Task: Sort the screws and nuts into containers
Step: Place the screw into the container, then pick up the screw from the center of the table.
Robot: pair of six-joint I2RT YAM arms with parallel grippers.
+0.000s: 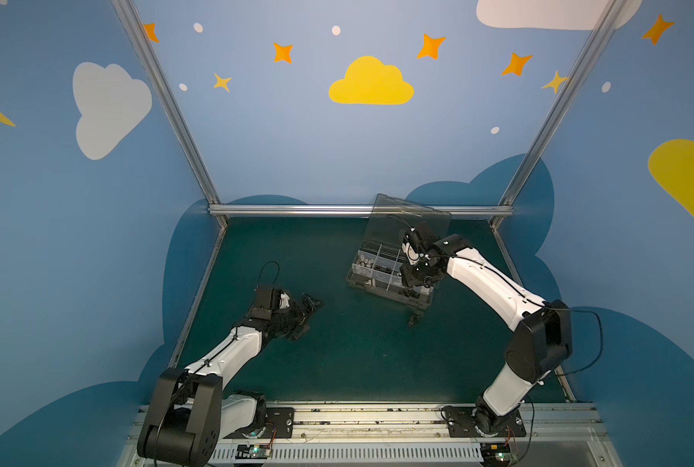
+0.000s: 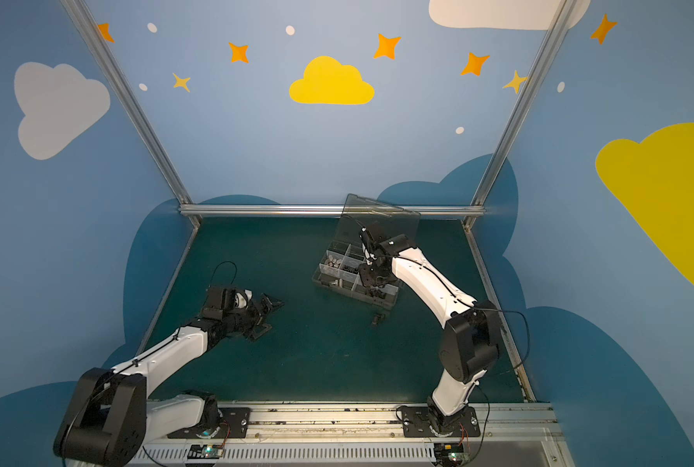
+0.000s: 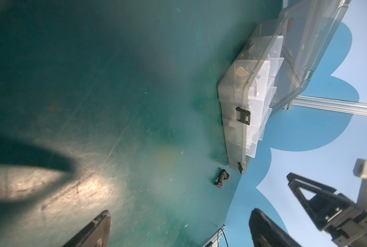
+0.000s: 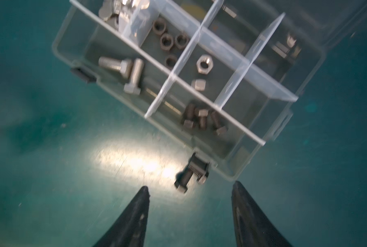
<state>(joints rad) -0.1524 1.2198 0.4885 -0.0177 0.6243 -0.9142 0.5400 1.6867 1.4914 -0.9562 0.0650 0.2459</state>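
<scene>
The clear organizer box [image 1: 371, 288] [image 2: 334, 284] stands at the back right of the green mat with its lid [image 1: 412, 218] up. In the right wrist view its containers [image 4: 57, 46] hold silver hex bolts [image 4: 126, 71], black nuts [image 4: 167, 40], a silver nut [image 4: 204, 64], stubby black screws [image 4: 201, 119] and shiny winged pieces [image 4: 118, 8]. Two loose black screws [image 4: 190, 176] [image 3: 221, 179] [image 1: 414, 319] lie on the mat just outside the box's near corner. My right gripper [image 4: 190, 189] [image 1: 412, 293] hangs open above them, holding nothing. My left gripper [image 3: 180, 213] [image 1: 309, 313] is open and far to the left.
Black latches [image 3: 243, 115] [image 4: 83, 74] stick out from the box's front wall. An aluminium rail [image 1: 357, 209] runs along the back edge of the mat behind the lid. Blue walls close in both sides.
</scene>
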